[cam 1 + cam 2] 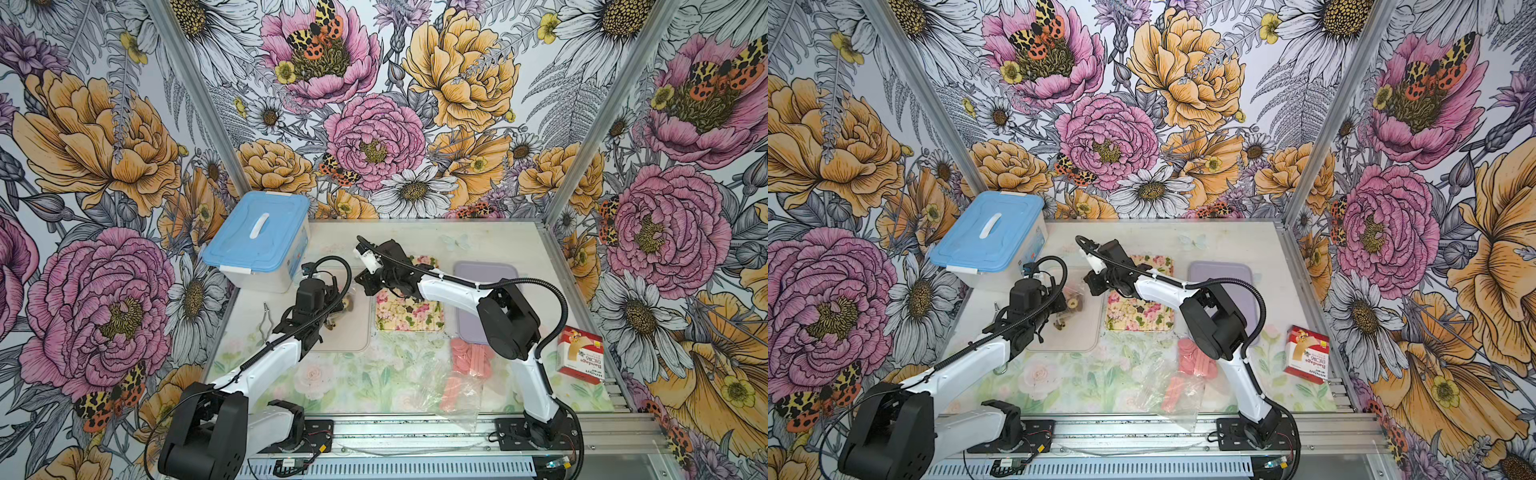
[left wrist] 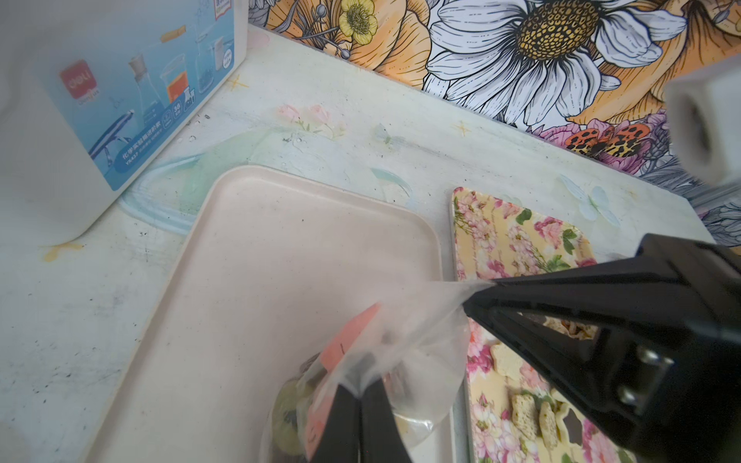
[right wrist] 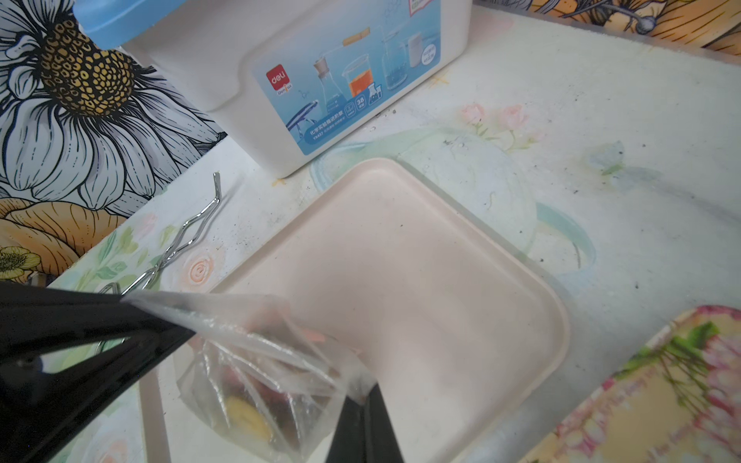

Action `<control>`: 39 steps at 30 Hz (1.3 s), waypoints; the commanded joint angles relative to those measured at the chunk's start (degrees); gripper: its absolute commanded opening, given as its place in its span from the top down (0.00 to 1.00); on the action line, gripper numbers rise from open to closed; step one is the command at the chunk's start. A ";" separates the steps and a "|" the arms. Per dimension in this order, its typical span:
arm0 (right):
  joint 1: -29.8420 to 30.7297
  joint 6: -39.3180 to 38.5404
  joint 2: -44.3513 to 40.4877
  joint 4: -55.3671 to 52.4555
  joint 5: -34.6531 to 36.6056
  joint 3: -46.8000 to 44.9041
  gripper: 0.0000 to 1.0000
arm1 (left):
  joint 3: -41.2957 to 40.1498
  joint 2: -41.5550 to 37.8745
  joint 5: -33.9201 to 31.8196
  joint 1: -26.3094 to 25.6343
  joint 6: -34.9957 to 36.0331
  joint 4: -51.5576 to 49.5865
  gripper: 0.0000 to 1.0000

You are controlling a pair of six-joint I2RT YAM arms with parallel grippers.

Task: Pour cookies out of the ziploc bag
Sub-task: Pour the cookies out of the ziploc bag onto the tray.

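Both grippers, left gripper (image 2: 363,391) and right gripper (image 3: 363,395), pinch the ziploc bag (image 2: 401,344) of cookies (image 2: 286,417) above the pink tray (image 2: 280,280).

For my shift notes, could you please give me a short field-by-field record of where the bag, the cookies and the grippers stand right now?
left gripper: shut on the ziploc bag
right gripper: shut on another edge of the same bag
ziploc bag: clear, stretched between both grippers above the beige tray
cookies: several inside the bag
star cookies: on the floral tray
pink discs: on the table, nearer the front
other items: blue-lidded box, bandage box
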 commanded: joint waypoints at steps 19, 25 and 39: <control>-1.34 1.60 -4.22 5.38 3.21 -2.80 1.00 | -1.10 -0.91 -0.30 2.59 1.66 5.38 1.00; -1.34 1.61 -4.14 5.47 3.10 -2.80 1.00 | -1.05 -0.24 -0.34 3.08 1.59 5.50 1.00; -1.34 1.97 -4.92 6.18 2.65 -3.35 1.00 | -1.89 -2.11 -1.65 3.39 1.34 5.46 1.00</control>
